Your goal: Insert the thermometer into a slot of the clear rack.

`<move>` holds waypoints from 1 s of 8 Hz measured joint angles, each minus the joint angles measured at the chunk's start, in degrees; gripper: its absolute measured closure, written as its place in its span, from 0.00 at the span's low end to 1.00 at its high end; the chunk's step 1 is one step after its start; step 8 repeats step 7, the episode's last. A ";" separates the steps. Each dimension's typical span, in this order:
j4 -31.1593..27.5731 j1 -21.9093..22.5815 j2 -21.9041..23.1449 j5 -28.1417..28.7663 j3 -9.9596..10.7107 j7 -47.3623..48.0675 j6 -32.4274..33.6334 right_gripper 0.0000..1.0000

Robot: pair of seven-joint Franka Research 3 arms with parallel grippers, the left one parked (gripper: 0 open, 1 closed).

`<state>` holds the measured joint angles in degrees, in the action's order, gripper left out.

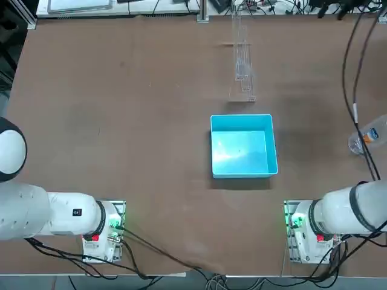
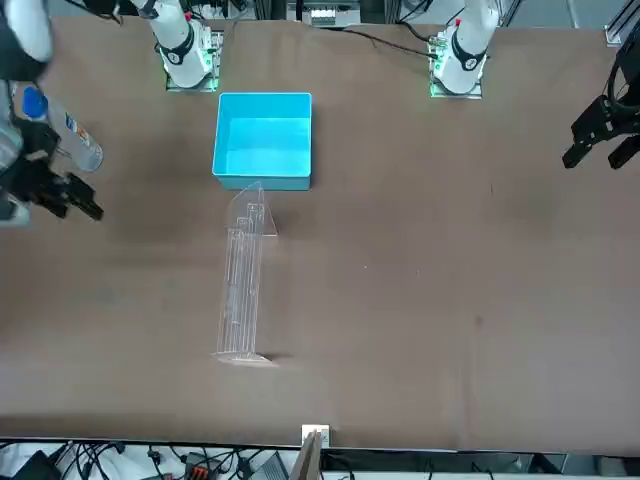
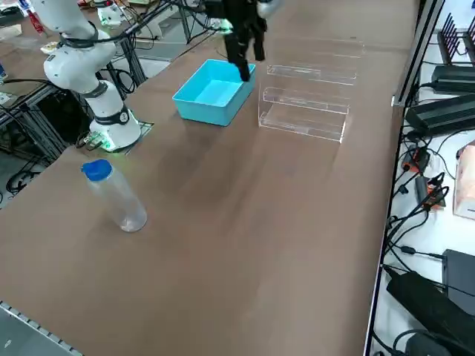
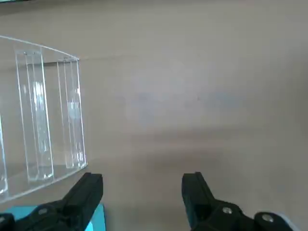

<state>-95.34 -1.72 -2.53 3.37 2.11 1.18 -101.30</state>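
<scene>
Brown table lies bare from 6 to 11 o'clock of the box, leaving wide room there. At the box's 12 o'clock, the rack runs towards the far edge, a small gap between them. The right gripper hangs by the table's right edge near the bottle, at the box's 3 o'clock. The wrist and front views show its fingers spread and empty; the top view misses it. I cannot pick out the thermometer anywhere.
</scene>
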 joint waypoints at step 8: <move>4.42 -0.80 3.75 -3.56 -0.68 -0.33 11.03 0.00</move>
